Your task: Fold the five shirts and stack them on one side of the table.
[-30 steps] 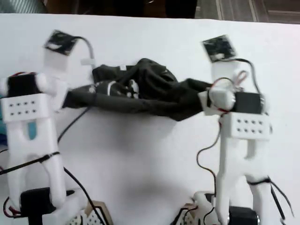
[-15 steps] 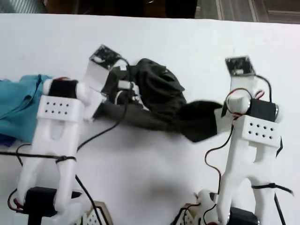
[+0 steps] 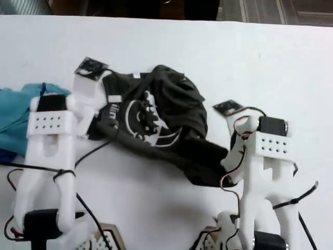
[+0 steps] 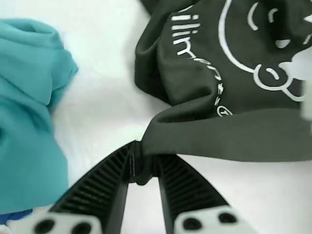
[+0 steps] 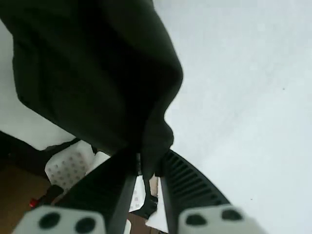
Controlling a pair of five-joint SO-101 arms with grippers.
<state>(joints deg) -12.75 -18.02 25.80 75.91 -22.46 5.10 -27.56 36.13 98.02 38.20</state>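
Note:
A black shirt (image 3: 171, 109) with a white print lies crumpled mid-table, stretched between both arms. My left gripper (image 3: 101, 125) is shut on one edge of it at the left; in the left wrist view the ribbed fingers (image 4: 109, 180) pinch a fold of the black shirt (image 4: 234, 73) at the gripper (image 4: 144, 165). My right gripper (image 3: 226, 164) is shut on the shirt's opposite corner, nearer the front edge. The right wrist view shows the black shirt (image 5: 87, 63) hanging from the gripper (image 5: 148, 168), lifted off the table.
A teal shirt (image 3: 15, 117) lies bunched at the table's left edge, close to the left arm, with a bit of blue cloth (image 3: 5, 155) under it. In the left wrist view the teal shirt (image 4: 24, 126) sits beside the gripper. White table (image 3: 208, 47) stretches behind and right.
The right gripper pulled its corner of the shirt toward the front edge. The left arm swung right, then back a little, uncovering the teal shirt. The shirt's white print now faces up.

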